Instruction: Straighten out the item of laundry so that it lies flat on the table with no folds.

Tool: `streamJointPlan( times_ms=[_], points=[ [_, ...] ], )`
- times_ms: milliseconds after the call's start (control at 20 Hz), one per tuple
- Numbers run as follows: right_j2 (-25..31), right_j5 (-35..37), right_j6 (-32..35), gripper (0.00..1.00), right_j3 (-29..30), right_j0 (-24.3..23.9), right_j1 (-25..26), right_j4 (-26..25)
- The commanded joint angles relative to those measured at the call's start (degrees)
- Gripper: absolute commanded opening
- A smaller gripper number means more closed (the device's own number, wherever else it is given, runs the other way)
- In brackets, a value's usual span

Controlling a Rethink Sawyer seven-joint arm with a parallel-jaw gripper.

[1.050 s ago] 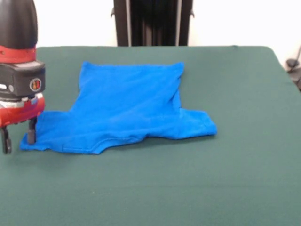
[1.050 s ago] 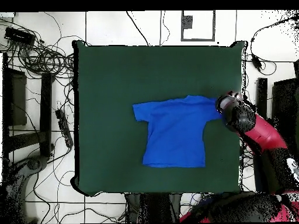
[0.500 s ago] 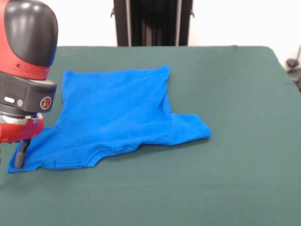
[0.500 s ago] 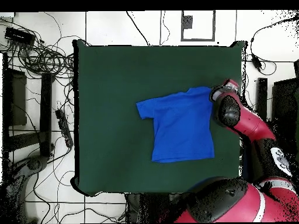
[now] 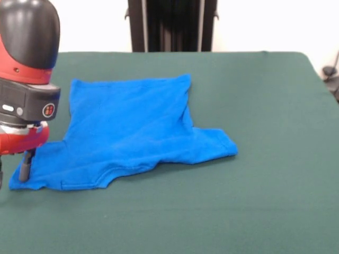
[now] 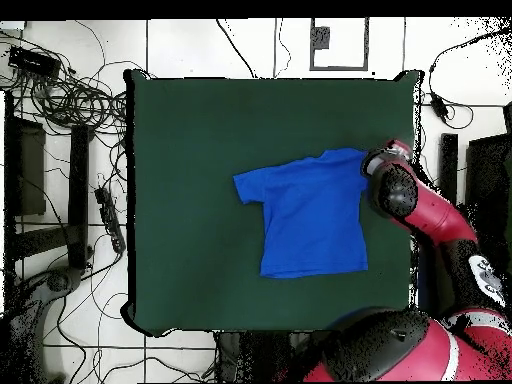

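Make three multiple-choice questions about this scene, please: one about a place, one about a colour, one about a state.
1. In the front view, where is the claw relative to the shirt?
A. at its left sleeve end
B. over its middle
C. beyond its right sleeve

2. What colour is the table cover?
A. grey
B. dark green
C. white

3. How does the shirt lie?
A. rolled into a ball
B. hanging over the table edge
C. spread out on the table, with some creases left

Answers:
1 A, the claw stands at the left sleeve's tip, near the picture's left edge.
2 B, the cloth around the blue shirt is dark green in both views.
3 C, both sleeves and the body are laid out, with ridges near the right sleeve and the near edge.
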Motion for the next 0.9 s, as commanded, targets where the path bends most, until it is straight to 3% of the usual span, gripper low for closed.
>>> streamJointPlan(
  times_ms=[50, 500, 650, 900],
  points=[
    [0.7, 15.4, -0.29, 1.0, 6.64, 2.04, -1.66, 3.01],
    [5.04, 26.43, 2.77, 1.0, 17.75, 0.65, -17.24, 9.25],
    [4.61, 29.29, 1.6, 1.0, 18.46, 0.66, -20.05, 10.35],
    [4.21, 27.13, 2.43, 1.0, 18.75, 1.09, -20.98, 11.95]
  ],
)
